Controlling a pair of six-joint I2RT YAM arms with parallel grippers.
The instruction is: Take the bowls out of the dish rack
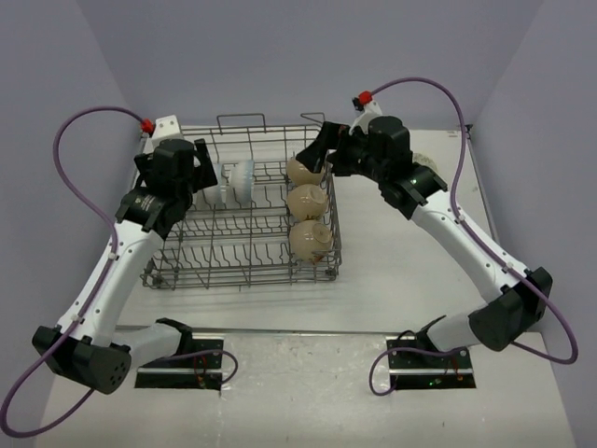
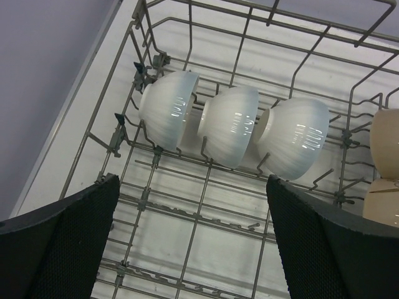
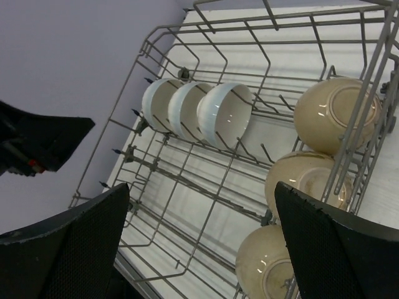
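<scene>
Dish rack [image 1: 241, 277] sits on the table, left of centre. 3 white bowls [image 2: 234, 124] stand on edge at its far left; 3 beige bowls [image 3: 308, 180] line its right side. Left gripper [image 2: 192, 180] and right gripper [image 3: 202, 187] are spread wide above the rack, holding nothing.

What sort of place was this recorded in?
Probably a lab test cell, not a kitchen: plain lilac walls box in a white table, robot arms bolted to its edge, a dish rack of bowls.

Probably a lab test cell: bare lilac walls [image 1: 280, 56] box in a plain white table [image 1: 401, 266].
</scene>
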